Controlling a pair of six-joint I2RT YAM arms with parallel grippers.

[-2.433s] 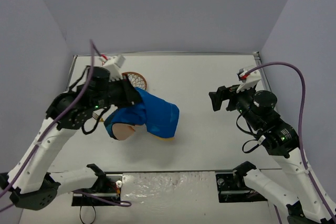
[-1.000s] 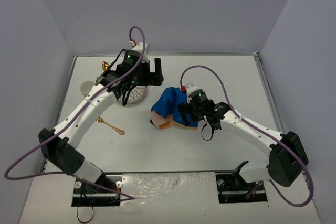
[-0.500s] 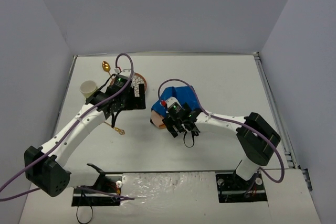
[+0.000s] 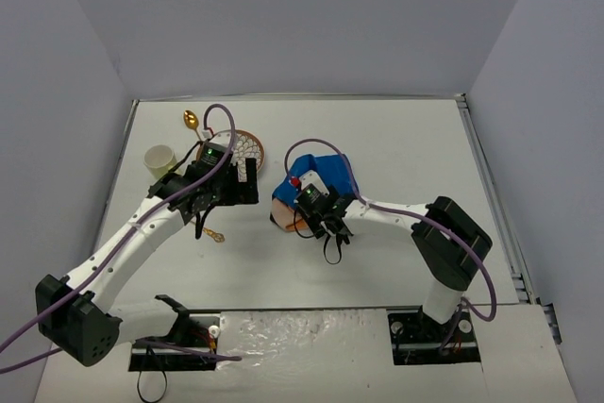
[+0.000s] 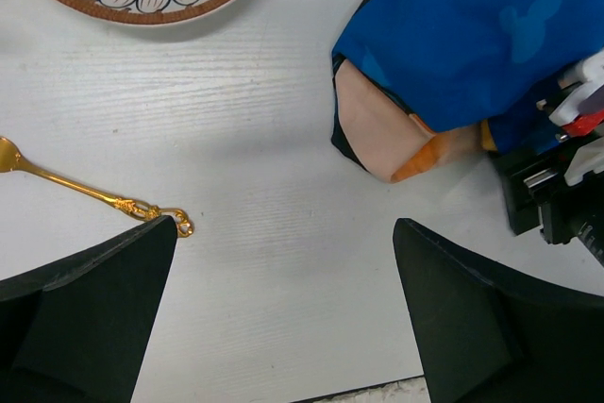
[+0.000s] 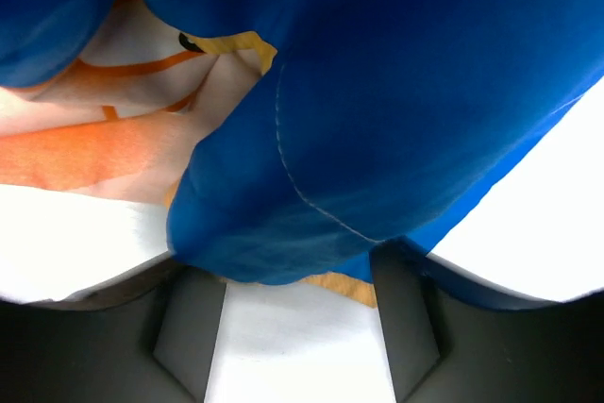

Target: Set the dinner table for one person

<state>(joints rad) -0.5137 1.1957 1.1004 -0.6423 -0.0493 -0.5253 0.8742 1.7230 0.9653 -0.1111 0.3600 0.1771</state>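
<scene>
Pale walls enclose a white worktop (image 4: 396, 139). Near its centre lies a crumpled blue placemat (image 4: 321, 176), its pale and orange underside showing. The right end effector (image 6: 288, 261) straddles a fold at the cloth's near edge; whether its jaws pinch the fold cannot be told. The left end effector (image 5: 285, 233) hovers spread wide just left of the cloth. A patterned plate (image 4: 247, 143), cup (image 4: 159, 159), gold spoon (image 4: 191, 120) and second gold utensil (image 5: 85, 191) lie further left. Likely hazard: a pull catching only one layer would drag the heap instead of unfolding it, and the left arm crowds that side.
</scene>
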